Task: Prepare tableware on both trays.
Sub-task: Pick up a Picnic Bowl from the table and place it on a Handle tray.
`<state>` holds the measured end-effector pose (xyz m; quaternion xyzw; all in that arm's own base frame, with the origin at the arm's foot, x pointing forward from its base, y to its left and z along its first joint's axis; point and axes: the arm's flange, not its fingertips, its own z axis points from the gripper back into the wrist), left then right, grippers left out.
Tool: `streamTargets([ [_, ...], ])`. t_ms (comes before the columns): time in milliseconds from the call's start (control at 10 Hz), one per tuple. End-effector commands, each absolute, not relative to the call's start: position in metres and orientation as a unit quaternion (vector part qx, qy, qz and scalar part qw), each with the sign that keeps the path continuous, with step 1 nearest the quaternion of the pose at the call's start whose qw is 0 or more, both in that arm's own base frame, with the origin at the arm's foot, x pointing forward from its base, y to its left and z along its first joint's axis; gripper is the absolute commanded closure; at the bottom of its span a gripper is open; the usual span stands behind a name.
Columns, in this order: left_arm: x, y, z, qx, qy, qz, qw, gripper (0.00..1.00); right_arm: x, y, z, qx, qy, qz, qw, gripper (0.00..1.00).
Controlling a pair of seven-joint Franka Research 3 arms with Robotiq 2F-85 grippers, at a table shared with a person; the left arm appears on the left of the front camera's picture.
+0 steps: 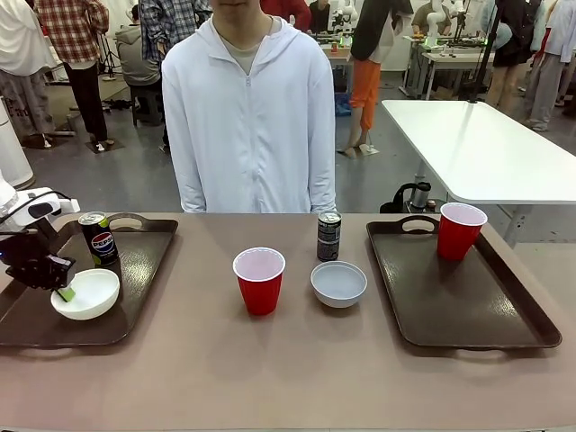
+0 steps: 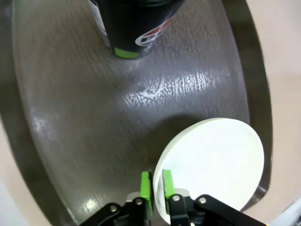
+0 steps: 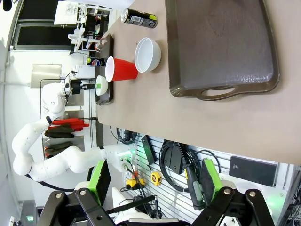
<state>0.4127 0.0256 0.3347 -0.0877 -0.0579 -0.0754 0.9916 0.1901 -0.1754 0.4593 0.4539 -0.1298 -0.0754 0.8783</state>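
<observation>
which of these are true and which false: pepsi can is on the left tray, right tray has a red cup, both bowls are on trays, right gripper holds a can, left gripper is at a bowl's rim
1. The Pepsi can stands on the left tray. True.
2. The right tray holds a red cup. True.
3. Both bowls are on trays. False: the left bowl lies on the left tray, but the middle bowl sits on the bare table.
4. The right gripper holds a can. False: its jaws stand open with nothing between them.
5. The left gripper has its pads either side of the left bowl's rim. True.
</observation>
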Motion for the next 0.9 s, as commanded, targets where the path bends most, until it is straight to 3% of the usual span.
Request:
streamTargets([
  [0,0.369,0.022,0.330,-0.103,-0.071,-0.082,0.989,0.00,0.191,-0.175,0.460,0.460,-0.132,-0.075,0.875,0.00],
  [200,0.359,0.022,0.345,-0.110,-0.061,-0.091,0.988,0.00,0.191,-0.175,0.460,0.460,-0.132,-0.075,0.875,0.00],
  [300,0.351,0.021,0.355,-0.106,-0.052,-0.095,0.988,0.54,0.191,-0.175,0.460,0.460,-0.132,-0.075,0.875,0.00],
  [500,0.331,0.021,0.378,-0.082,-0.023,-0.106,0.991,0.34,0.191,-0.175,0.460,0.460,-0.132,-0.075,0.875,0.00],
  [800,0.319,0.026,0.410,-0.031,-0.031,-0.098,0.994,0.04,0.191,-0.175,0.460,0.460,-0.132,-0.075,0.875,0.00],
])
